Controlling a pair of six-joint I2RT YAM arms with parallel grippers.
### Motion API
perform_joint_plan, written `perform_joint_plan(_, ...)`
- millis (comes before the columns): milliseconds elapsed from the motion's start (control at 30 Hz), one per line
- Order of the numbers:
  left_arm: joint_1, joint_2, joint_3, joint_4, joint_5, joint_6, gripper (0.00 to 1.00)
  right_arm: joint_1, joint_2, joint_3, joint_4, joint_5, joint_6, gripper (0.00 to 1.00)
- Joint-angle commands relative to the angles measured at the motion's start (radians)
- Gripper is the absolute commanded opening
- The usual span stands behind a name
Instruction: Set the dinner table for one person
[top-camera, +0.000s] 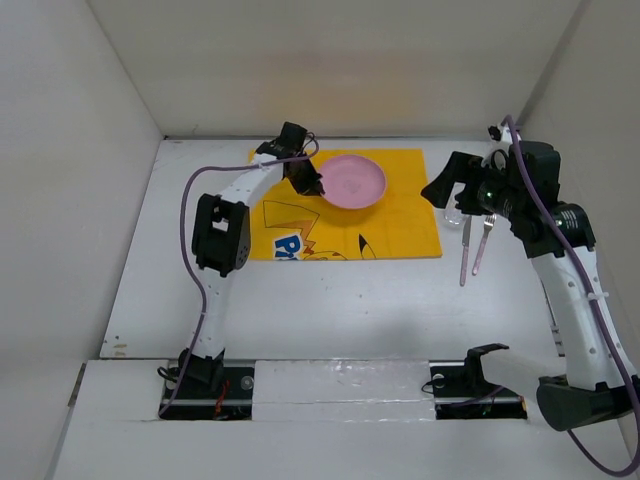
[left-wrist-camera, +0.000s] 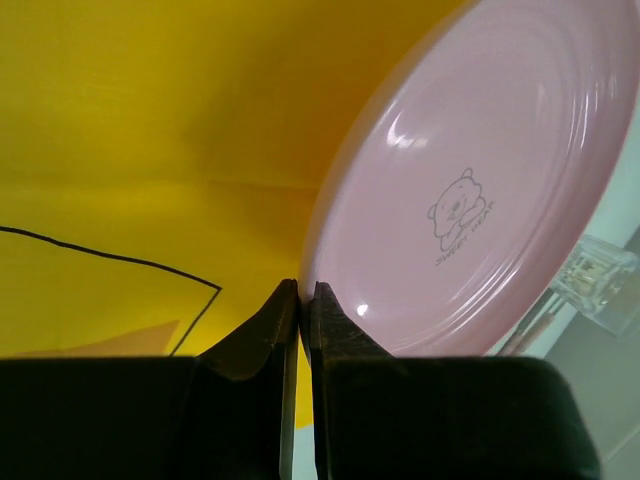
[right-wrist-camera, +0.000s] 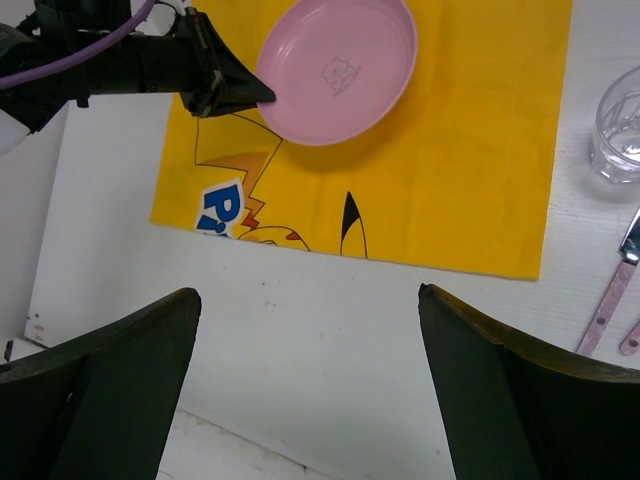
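The dinner table (top-camera: 330, 300) is a plain white top with white walls. A yellow cartoon-print placemat (top-camera: 400, 225) lies on it. A pink plate (top-camera: 355, 181) sits over the mat's far part. My left gripper (top-camera: 317, 187) is shut on the plate's left rim; in the left wrist view the jaws (left-wrist-camera: 305, 292) pinch the edge of the plate (left-wrist-camera: 470, 170). My right gripper (top-camera: 447, 192) is open and empty, hovering right of the mat; its fingers (right-wrist-camera: 120, 380) frame bare table, with the plate (right-wrist-camera: 340, 70) far ahead.
A clear glass (right-wrist-camera: 622, 125) stands just right of the placemat (right-wrist-camera: 460, 150), and also shows in the left wrist view (left-wrist-camera: 600, 280). Two pink-handled pieces of cutlery (top-camera: 472, 250) lie side by side on the table below it, under my right arm.
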Motion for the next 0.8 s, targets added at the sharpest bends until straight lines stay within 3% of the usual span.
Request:
perform_joint_plan(0,0.003,-0.023,-0.025,0.023,-0.02,0.025,0.0,-0.007,-0.018,0.002,0.014,-0.001,-0.006,0.95)
perform_joint_plan(133,0.028,-0.049,-0.123,0.052,-0.029,0.025,0.0,-0.007,-0.018,-0.007,0.014,-0.001,-0.006,0.95)
perform_joint_plan(500,0.037,-0.059,-0.174,0.062,-0.038,0.034,0.0,-0.007,-0.018,-0.061,0.032,-0.001,-0.006,1.0)
perform_joint_plan(533,0.037,-0.059,-0.174,0.046,-0.038,0.034,0.04,-0.007,-0.018,-0.061,0.032,-0.001,-0.006,1.0)
perform_joint_plan(667,0.037,-0.092,-0.163,0.046,-0.038,0.034,0.51,-0.007,-0.018,-0.07,0.032,0.086,-0.026,1.0)
perform_joint_plan(700,0.037,-0.104,-0.174,0.046,-0.038,0.043,0.57,-0.007,-0.018,-0.07,0.032,0.086,-0.04,1.0)
perform_joint_plan(767,0.037,-0.143,-0.174,0.046,-0.038,0.044,1.0,-0.017,0.004,-0.05,0.032,0.086,-0.057,1.0)
